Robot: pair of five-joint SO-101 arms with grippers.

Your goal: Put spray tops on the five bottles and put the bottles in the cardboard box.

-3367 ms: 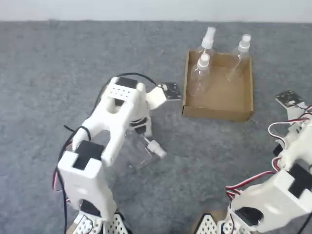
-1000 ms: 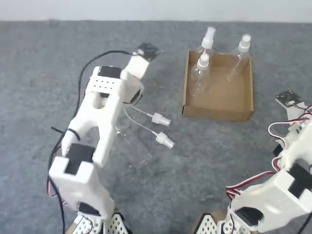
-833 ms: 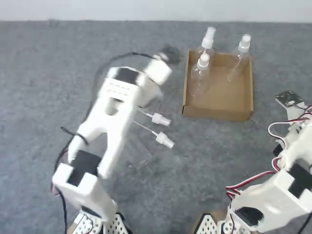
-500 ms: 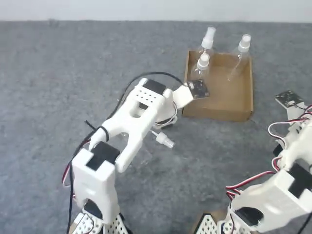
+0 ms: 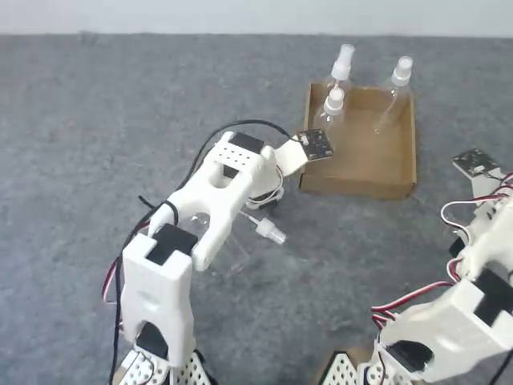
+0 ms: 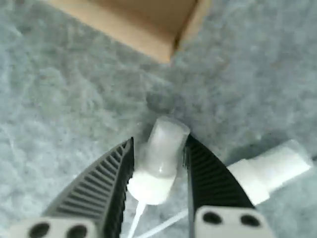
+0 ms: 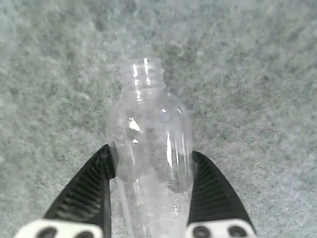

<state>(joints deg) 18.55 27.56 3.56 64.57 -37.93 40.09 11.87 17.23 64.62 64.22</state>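
At a top on the desk, just off the box corner.
Between the open jaws of left pincer: the top, tube trailing. Clasped in right pincer: an uncapped bottle, neck left free, probably for capping.

The table is mottled grey. At the upper right of the high view the cardboard box is plain brown, and the bottles in it are clear with white spray tops. The left arm and right arm are white with black blocks and red wires. The left gripper and right gripper have black ribbed fingers. The spray top between the left ones is white, and the bottle between the right ones is clear.
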